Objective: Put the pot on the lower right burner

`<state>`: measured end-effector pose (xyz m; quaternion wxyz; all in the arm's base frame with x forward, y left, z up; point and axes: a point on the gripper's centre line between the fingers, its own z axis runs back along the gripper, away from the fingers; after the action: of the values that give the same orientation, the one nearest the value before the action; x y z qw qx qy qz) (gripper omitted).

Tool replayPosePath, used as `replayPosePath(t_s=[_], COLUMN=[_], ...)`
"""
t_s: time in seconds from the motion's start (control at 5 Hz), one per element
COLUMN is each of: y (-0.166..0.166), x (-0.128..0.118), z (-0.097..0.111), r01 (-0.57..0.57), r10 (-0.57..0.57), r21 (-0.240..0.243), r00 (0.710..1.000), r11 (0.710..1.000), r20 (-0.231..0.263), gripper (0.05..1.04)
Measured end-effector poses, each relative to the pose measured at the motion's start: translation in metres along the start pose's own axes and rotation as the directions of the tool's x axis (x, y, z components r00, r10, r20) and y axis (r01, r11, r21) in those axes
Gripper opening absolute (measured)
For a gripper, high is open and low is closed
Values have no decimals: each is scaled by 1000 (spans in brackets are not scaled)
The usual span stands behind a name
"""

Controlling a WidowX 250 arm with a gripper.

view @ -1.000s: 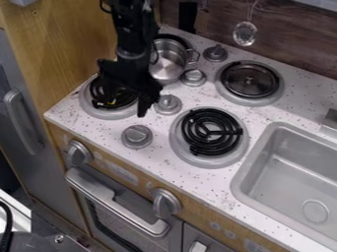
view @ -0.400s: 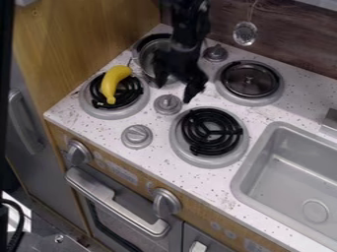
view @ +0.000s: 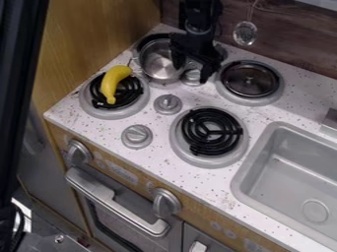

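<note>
One move stands out: the end effector point(view: 191, 74) has swung right, from over the pot point(view: 158, 64) to beside its right rim, baring most of it. The pot sits on the upper left burner point(view: 152, 37), so grasp and carry to the lower right burner point(view: 211, 132) seem still ahead. Fingers point down, spread, apparently empty; contact with the rim I can't tell.

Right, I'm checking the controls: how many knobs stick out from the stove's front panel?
2: the left knob, above the left end of the oven handle, and the right knob, above its right end. None looks hidden.
</note>
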<state>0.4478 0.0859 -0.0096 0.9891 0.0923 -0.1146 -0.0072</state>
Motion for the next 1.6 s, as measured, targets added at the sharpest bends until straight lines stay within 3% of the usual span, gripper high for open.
replayPosePath(t_s=[0.4, 0.6, 1.0, 1.2, 1.4, 1.6], y=[51, 53, 32, 22, 19, 22], x=[10, 5, -15, -19, -9, 1], z=[-29, -44, -54, -51, -31, -11], r01=[-91, -85, -53, -47, -58, -81], r10=[93, 89, 52, 43, 53, 80], r21=[55, 56, -3, -24, -37, -46], r00=[995, 993, 986, 989, 993, 996], r11=[994, 995, 999, 999, 998, 996], r20=[-42, -78, -157, -144, -104, -33], gripper=[999, 999, 999, 999, 999, 999])
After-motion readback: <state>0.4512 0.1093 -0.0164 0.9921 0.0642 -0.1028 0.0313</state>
